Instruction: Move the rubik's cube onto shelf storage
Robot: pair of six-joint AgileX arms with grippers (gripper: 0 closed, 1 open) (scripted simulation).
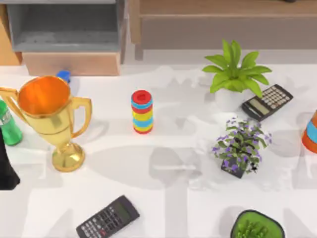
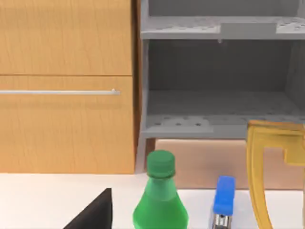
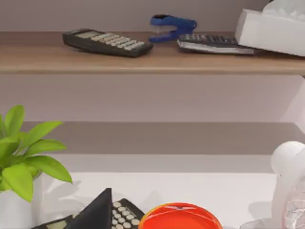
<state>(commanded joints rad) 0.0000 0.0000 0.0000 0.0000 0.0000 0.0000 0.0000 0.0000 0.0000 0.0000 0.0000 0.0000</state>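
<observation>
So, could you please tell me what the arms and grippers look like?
The left arm is a plain black shape; the left gripper and right gripper show as matte black wedges, with no visible markings or cables.

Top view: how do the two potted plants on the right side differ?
The green plant has broad plain green leaves; the purple-flowered plant has small leaves with purple blooms. The green plant sits in a white pot farther back, by a calculator; the flowered one sits in a dark pot nearer the front. Both stand upright on the table.
</observation>
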